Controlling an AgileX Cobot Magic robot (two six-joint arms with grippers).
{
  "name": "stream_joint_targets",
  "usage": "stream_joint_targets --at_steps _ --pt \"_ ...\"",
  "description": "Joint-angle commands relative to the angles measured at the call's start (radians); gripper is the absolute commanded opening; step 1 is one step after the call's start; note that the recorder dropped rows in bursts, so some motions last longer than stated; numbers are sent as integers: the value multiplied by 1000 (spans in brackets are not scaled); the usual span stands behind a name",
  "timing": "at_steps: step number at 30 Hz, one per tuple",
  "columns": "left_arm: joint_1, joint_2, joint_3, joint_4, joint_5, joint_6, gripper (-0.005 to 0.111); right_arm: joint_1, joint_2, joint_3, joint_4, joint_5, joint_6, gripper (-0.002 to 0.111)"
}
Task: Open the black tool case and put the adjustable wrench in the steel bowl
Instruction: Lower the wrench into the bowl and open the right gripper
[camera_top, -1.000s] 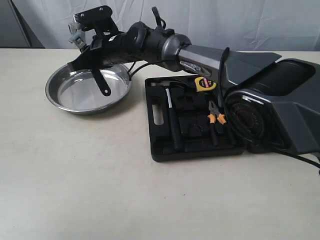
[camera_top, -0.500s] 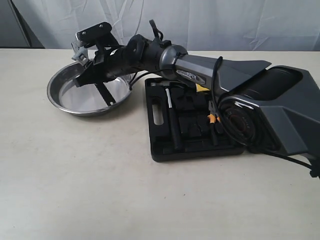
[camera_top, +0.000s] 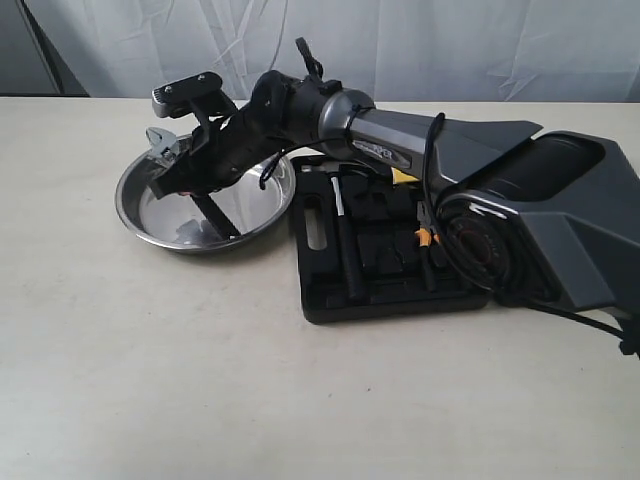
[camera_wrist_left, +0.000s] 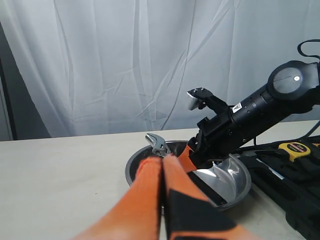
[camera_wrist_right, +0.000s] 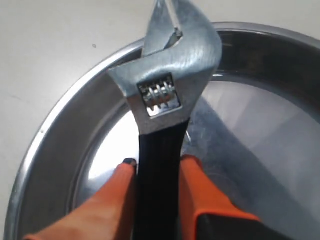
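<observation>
Hanging over the steel bowl (camera_wrist_right: 55, 150), the adjustable wrench (camera_wrist_right: 165, 100) is held by its black handle, and its silver head points outward, past the rim on the bowl's far side from the arm. The right gripper (camera_wrist_right: 157, 162) is clenched on this handle, with one orange finger (camera_wrist_right: 120, 190) on each side of it. I cannot tell whether the wrench touches the bowl. In the exterior view the right arm reaches across the middle, over the open black tool case (camera_top: 390, 285), to the bowl on the left part of the table (camera_top: 150, 360). The bowl stands just beside the case. Inside the case lie a hammer (camera_top: 346, 245) and orange-handled pliers (camera_top: 431, 236), each in its own recess, and a yellow tape measure (camera_wrist_left: 295, 148) sits at the case's edge. The left gripper (camera_wrist_left: 162, 160) is closed with its two orange fingers pressed together and nothing between them, and from its camera it points toward the bowl. A white curtain (camera_wrist_left: 125, 65) hangs behind the table.
</observation>
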Motion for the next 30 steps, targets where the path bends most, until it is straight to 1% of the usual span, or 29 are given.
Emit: stream_joint_targets --at_steps 1,2,10,11,13,15,17,19,20,21,23,25,27,30 --pt "-7 -5 4 6 0 -1 0 -5 -8 -7 -127 -8 123 -1" --pt "-7 -5 4 6 0 -1 0 -5 -8 -7 -151 -8 140 -1" --pt "-7 -5 4 6 0 -1 0 -5 -8 -7 -155 -3 159 -1" --pt "-7 -5 4 6 0 -1 0 -5 -8 -7 -155 -3 159 1" --pt "-7 -5 4 6 0 -1 0 -5 -8 -7 -155 -3 159 8" --pt "-7 -5 4 6 0 -1 0 -5 -8 -7 -155 -9 159 20" --pt "-7 -5 4 6 0 -1 0 -5 -8 -7 -155 -12 159 35" --pt "-7 -5 4 6 0 -1 0 -5 -8 -7 -155 -9 159 46" --pt "-7 -5 4 6 0 -1 0 -5 -8 -7 -155 -1 159 49" --pt "-7 -5 4 6 0 -1 0 -5 -11 -7 -153 7 159 50" --pt "-7 -5 4 6 0 -1 0 -5 -14 -8 -153 33 159 49" --pt "-7 -5 4 6 0 -1 0 -5 -26 -8 -152 64 159 44" --pt "-7 -5 4 6 0 -1 0 -5 -47 -8 -151 98 159 32" --pt "-7 -5 4 6 0 -1 0 -5 -94 -8 -146 152 138 6"
